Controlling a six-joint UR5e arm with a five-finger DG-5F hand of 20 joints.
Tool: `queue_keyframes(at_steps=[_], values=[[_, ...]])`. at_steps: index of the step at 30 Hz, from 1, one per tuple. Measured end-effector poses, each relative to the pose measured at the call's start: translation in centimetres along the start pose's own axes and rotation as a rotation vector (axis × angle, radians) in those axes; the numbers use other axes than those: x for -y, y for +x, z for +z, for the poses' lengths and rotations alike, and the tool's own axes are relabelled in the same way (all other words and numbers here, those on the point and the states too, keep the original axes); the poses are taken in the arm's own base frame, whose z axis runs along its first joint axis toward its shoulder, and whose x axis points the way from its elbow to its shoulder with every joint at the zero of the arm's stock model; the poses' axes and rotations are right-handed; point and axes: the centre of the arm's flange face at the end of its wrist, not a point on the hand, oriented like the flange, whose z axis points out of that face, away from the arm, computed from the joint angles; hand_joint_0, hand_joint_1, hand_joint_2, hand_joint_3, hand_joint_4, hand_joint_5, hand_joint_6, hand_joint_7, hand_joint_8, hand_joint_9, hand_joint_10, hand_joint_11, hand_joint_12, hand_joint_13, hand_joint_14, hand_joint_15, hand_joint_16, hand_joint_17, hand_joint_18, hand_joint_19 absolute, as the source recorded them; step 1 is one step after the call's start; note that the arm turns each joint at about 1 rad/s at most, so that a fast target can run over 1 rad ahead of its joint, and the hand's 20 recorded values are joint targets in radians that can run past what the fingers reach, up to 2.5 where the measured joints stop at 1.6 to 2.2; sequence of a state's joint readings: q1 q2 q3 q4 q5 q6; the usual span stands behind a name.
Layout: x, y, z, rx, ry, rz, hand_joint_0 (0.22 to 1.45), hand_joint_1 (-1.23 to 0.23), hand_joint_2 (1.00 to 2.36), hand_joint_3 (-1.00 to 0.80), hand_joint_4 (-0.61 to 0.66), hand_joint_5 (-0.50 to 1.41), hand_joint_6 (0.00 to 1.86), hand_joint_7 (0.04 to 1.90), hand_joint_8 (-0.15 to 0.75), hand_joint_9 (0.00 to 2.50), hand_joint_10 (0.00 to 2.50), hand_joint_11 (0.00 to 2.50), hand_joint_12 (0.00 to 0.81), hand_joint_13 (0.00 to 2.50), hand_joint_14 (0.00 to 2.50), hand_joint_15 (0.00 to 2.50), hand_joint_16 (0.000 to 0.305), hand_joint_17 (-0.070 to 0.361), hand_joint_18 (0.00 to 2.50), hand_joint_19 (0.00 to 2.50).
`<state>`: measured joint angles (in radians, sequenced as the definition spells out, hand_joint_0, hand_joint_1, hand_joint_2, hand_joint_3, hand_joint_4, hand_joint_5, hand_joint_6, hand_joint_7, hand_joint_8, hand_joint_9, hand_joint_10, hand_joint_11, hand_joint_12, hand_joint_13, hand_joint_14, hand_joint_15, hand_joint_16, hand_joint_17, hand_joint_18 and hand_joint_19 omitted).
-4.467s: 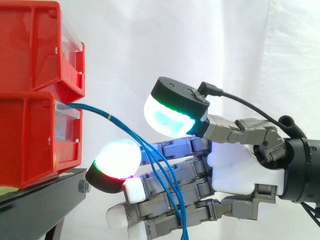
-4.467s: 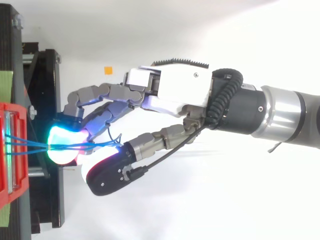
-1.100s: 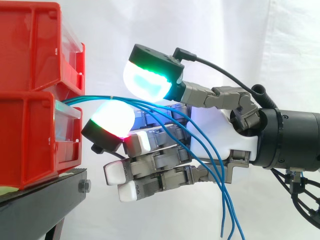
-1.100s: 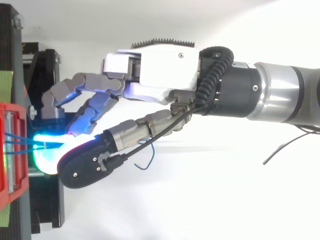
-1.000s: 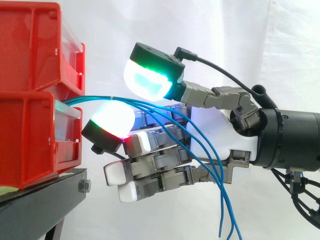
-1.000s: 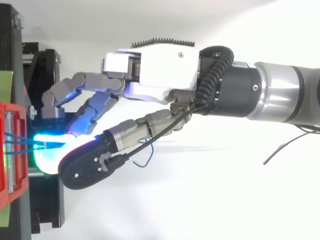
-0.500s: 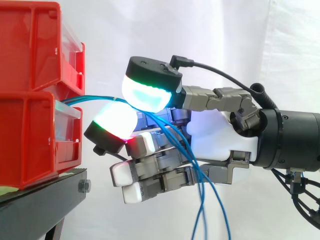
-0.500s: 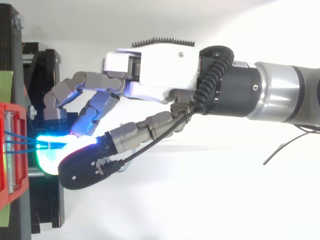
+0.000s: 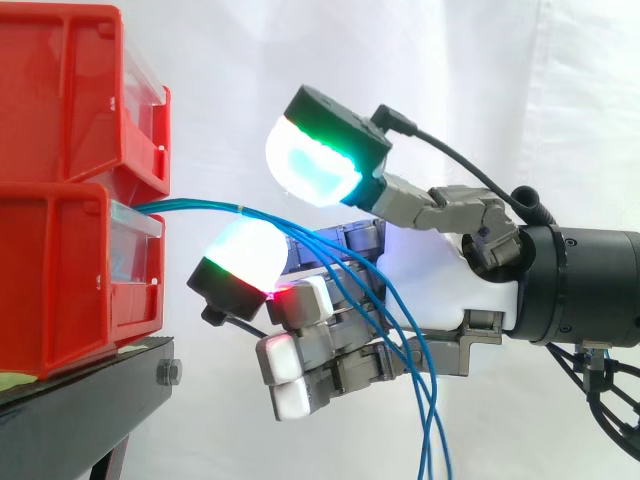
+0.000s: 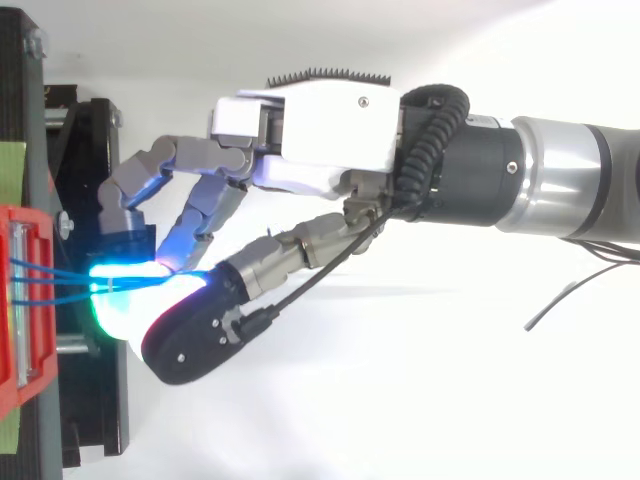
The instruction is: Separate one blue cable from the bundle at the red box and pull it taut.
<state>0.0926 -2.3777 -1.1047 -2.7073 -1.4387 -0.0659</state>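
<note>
Hand (image 9: 440,270) comes in from 3 o'clock, fingers loosely bent, thumb spread wide, nothing pinched. Glowing thumb pad (image 9: 312,165) sits at 1 o'clock of the lit finger pad (image 9: 243,255), with a clear gap between them. Blue cables (image 9: 200,208) leave the lower red bin (image 9: 60,270) at 9 o'clock, run just over the top of the finger pad, whether touching cannot tell, then drape across the bent fingers and hang slack toward 6 o'clock. Bin sits on the black stand (image 9: 80,410).
</note>
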Motion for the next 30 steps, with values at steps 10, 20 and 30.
queue_keyframes(at_steps=[10,20,30], values=[[0.0,-0.1,0.0,0.002,0.005,-0.001,0.6,-0.68,1.02,-0.22,0.19,-0.17,0.87,1.13,0.338,1.11,0.02,1.08,0.396,1.03,0.02,0.62,0.046,0.103,0.82,0.65],[-0.1,-0.3,0.0,0.002,-0.002,0.0,0.61,-0.7,1.01,-0.42,0.18,-0.17,0.88,1.09,0.321,1.09,0.02,1.08,0.386,1.02,0.02,0.63,0.046,0.104,0.83,0.68],[-0.1,-1.5,0.0,0.004,-0.005,-0.024,0.62,-0.45,1.0,-0.5,0.17,-0.14,0.85,1.12,0.323,1.23,0.03,1.06,0.383,1.06,0.02,0.64,0.046,0.104,0.85,0.7]])
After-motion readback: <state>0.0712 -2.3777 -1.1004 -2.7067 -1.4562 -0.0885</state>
